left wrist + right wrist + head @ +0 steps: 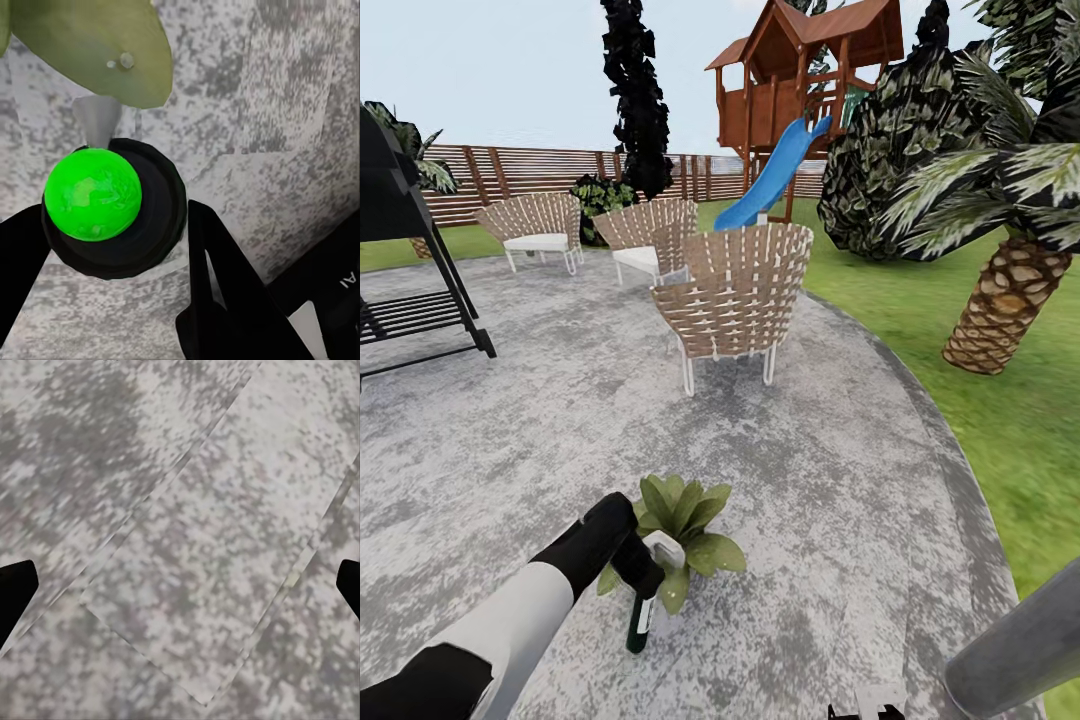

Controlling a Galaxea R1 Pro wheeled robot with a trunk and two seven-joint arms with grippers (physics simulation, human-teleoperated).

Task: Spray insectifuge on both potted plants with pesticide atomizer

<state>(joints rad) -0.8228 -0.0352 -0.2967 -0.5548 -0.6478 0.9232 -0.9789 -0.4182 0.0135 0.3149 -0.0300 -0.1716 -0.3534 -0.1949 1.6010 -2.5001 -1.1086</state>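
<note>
A: Right, the left gripper (632,565) has the atomizer (641,610), fingers (217,285) clamped on either side of it, bottle hanging down over the paved patch (840,500) close to its near edge.

B: And it's right against a potted plant (682,520). That rosette sits just beyond the bottle, leaves spreading around the pale trigger head.

A: Look at the left wrist view: bright green ball on the dark round body, a grey cone poking toward a broad leaf (97,45). There's a droplet or two on that leaf, so I'd judge spraying is under way on this plant.

B: How would you do it well?

A: Keep the nozzle aimed into the middle of the rosette, then sweep gently so every leaf gets wet, outer ones too. Don't press in; the bottle is already brushing foliage, and a nudge could tip that little pot.

B: And the right gripper (180,585)?

A: Fingers wide apart, nothing between them, just grey paving beneath.

B: The second plant?

A: Can't spot it from here. Wicker chairs (735,295) stand further up the patch, a palm (1005,300) off on the lawn at the right edge. I'd finish this one thoroughly before hunting.
</note>
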